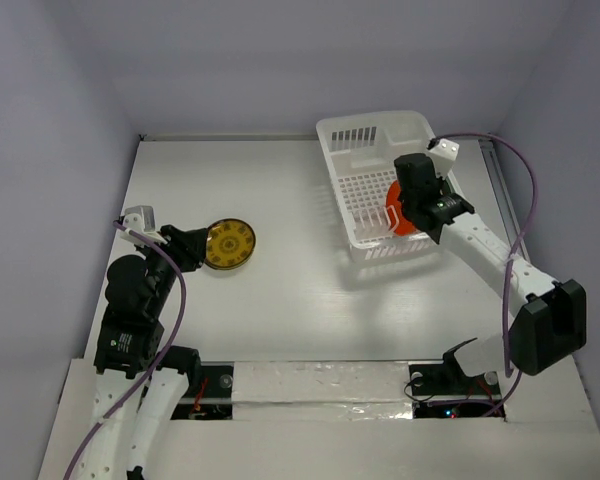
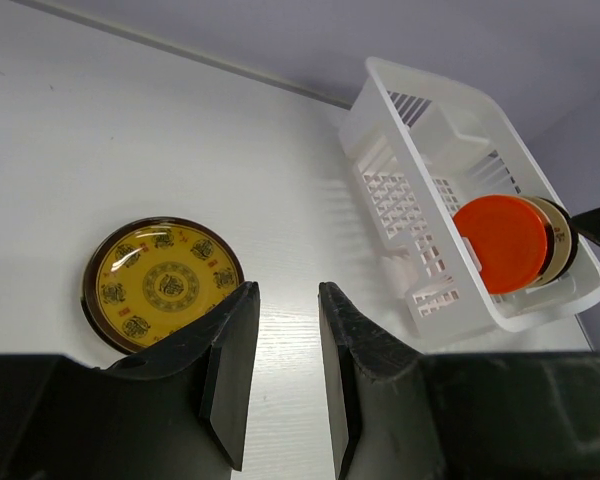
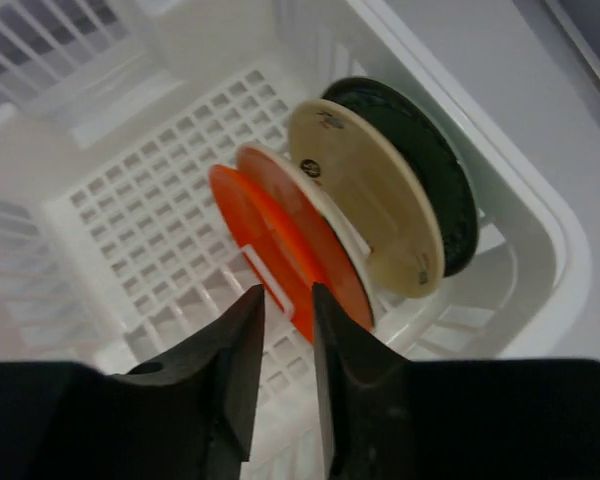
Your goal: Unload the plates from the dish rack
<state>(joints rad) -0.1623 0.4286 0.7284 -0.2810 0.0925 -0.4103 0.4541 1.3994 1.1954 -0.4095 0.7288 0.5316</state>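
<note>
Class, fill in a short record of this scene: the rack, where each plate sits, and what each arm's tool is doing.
Rack: white dish rack, far right part of the table
Plates in rack: four standing on edge in a row: orange plate, red-faced plate, beige plate, dark plate
Plate out of rack: yellow patterned plate, flat on the table, left side
Left tool: open, empty, beside the yellow patterned plate
Right tool: open, over the rack, at the orange plate's rim; contact unclear
</note>
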